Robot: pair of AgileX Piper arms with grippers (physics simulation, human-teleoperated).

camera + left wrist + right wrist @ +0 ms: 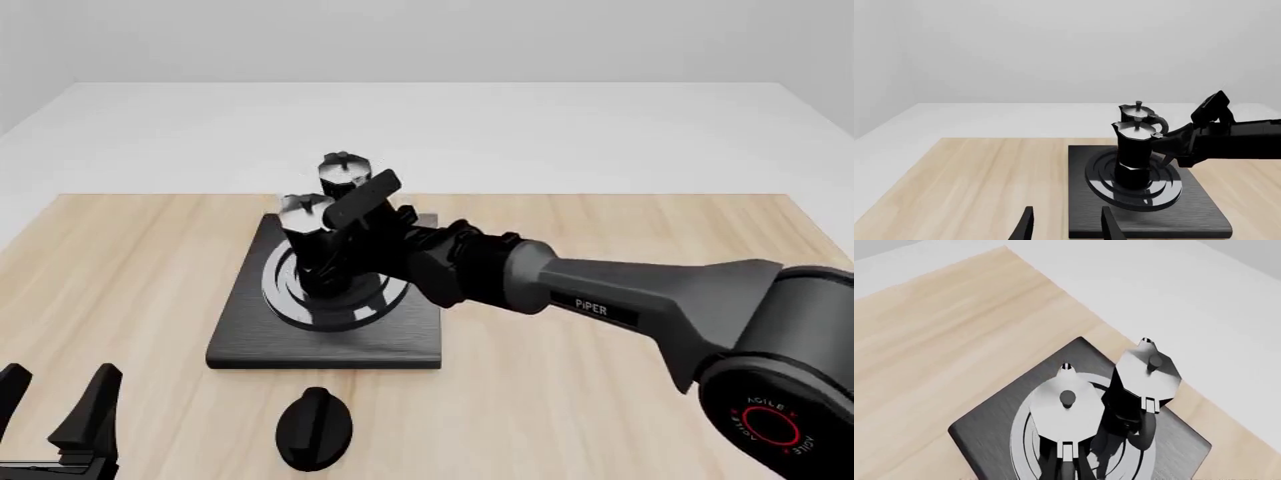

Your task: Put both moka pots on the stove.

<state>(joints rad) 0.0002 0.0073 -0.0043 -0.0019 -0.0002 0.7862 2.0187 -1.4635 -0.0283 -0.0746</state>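
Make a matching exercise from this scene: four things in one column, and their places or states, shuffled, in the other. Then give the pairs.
Things:
1. moka pots
2. stove
3. knob
4. left gripper

Places or states:
A. open, low at the near left, holding nothing
B. lying on the wood in front of the stove
C. standing side by side on the stove
D. flat on the table, ringed on top

Pairs: 1-C, 2-D, 3-B, 4-A

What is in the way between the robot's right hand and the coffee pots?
Nothing visible. The right gripper is already at the two moka pots over the stove. The black knob lies nearer the camera, off to the side.
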